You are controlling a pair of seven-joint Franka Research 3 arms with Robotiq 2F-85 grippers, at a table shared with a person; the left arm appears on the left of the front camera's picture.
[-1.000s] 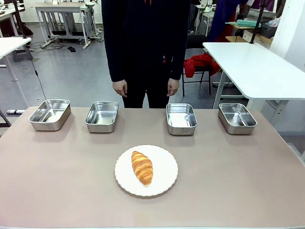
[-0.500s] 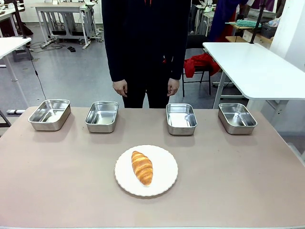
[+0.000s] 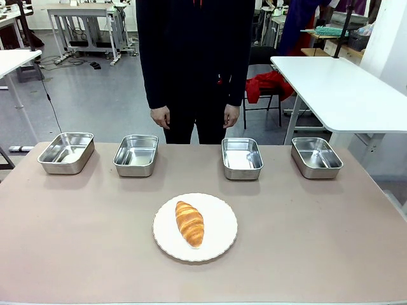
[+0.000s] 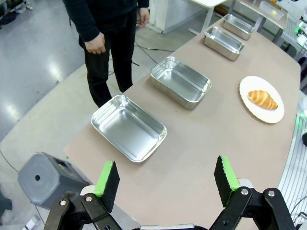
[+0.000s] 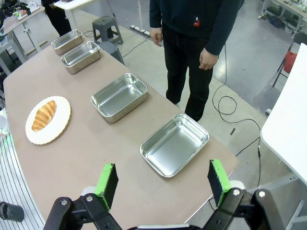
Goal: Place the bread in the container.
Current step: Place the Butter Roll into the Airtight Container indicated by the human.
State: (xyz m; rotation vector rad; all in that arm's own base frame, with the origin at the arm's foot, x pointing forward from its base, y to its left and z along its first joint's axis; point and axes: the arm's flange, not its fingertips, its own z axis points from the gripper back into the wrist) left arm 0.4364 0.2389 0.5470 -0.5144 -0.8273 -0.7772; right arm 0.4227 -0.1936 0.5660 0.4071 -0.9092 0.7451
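Observation:
The bread (image 3: pixel 189 223), a golden-brown croissant, lies on a white scalloped plate (image 3: pixel 219 237) at the table's near middle; it also shows as the croissant (image 4: pixel 262 99) and the croissant (image 5: pixel 43 115) in the wrist views. Four alike steel containers stand in a row at the far side: one container (image 3: pixel 66 152), a second (image 3: pixel 136 155), a third (image 3: pixel 241 157) and a fourth (image 3: pixel 316 157), all empty. My left gripper (image 4: pixel 167 179) hangs open high above the table's left end. My right gripper (image 5: pixel 163 183) hangs open high above the right end. Both hold nothing.
A person in dark clothes stands at the far edge, a hand (image 3: pixel 160 117) and the other hand (image 3: pixel 230 115) hanging at the sides. A white table (image 3: pixel 337 89) stands to the right beyond. A grey stool (image 4: pixel 48 172) sits by the table's left end.

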